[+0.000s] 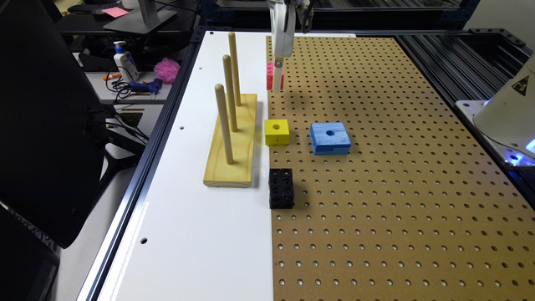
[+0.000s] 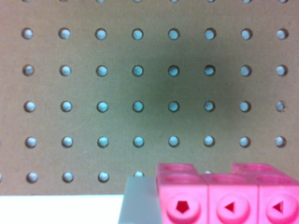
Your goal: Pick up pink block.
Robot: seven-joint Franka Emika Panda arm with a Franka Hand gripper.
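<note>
Item: bright pink plastic block of joined dimpled cubes (image 1: 271,76), above the pegboard worktop (image 1: 376,167) edge. White pincer (image 1: 277,79) holds it, lifted off the table.

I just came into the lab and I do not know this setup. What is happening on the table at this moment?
A single robot arm has its gripper closed on the pink block, which is held in the air over the far end of the brown pegboard, near its seam with the white board. The wrist view shows the pink block close up. A yellow block, a blue block, a black block and a wooden peg stand rest nearby, untouched.
</note>
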